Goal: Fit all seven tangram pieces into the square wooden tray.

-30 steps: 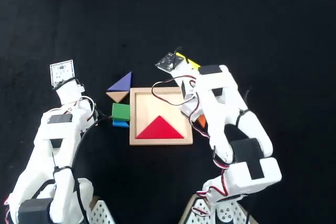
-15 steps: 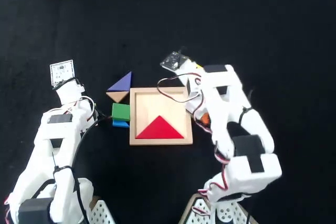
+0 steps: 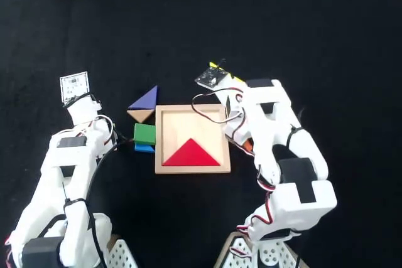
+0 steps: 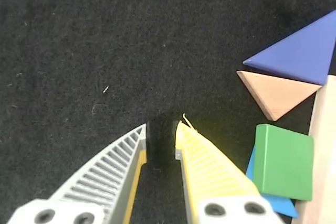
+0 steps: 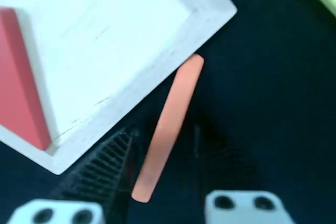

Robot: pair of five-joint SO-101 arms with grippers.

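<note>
Right gripper (image 5: 161, 132) has shifted beyond the square wooden tray's (image 3: 188, 169) right edge. Its fingers are spread, seemingly straddling the thin orange wooden piece (image 5: 181, 87) — pickup likely next.

On my counter (image 3: 326, 42), which is black, lies the wooden tray (image 3: 191, 169). On the side of my left arm, near the tray, lie a violet-blue triangle (image 3: 146, 99), a tan triangle (image 3: 141, 115), and a green square (image 3: 144, 134) touching a blue piece (image 3: 144, 148). A yellow piece (image 3: 217, 66) lies past the tray's far corner.
</note>
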